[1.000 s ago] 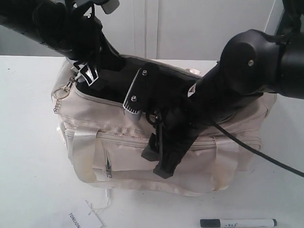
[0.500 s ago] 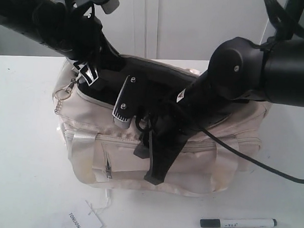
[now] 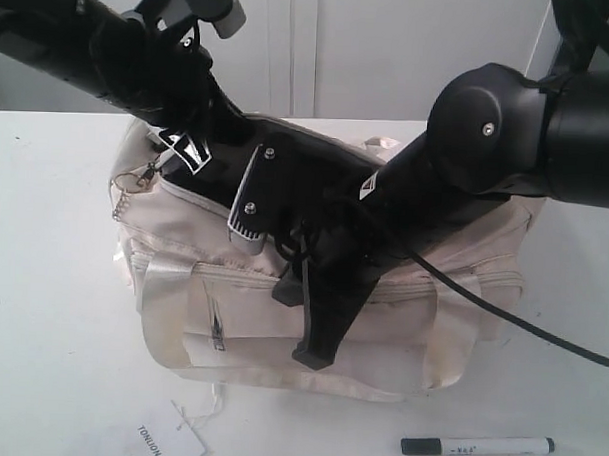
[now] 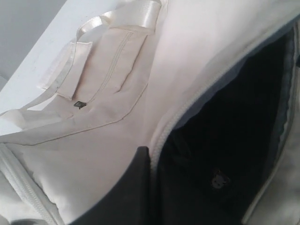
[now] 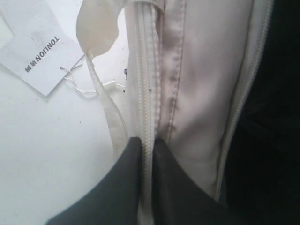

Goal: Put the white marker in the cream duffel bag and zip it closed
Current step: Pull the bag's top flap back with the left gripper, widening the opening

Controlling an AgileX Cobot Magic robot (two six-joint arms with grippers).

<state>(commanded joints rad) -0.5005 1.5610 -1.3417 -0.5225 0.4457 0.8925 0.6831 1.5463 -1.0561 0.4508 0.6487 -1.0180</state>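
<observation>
White table (image 3: 41, 329), flat, plain top. Cream duffel bag (image 3: 184, 234) sits mid-table, long front side facing the near edge. White marker (image 3: 477, 446) lies flat at near right, in front of the bag and apart from it, black cap pointing left. Paper hang tag (image 3: 167, 445) lies near left, printed side up, its string (image 3: 203, 415) trailing toward the bag's base.

Left arm (image 3: 110, 53) angled down, right claw (image 5: 146, 143) nearly pinched together

The right gripper (image 5: 146, 145) closed its jaws on the front zipper seam (image 5: 146, 84) of the cream duffel bag (image 5: 201, 93). The left arm (image 3: 111, 51) shifted slightly, moving the ring pull (image 3: 136, 179).
</observation>
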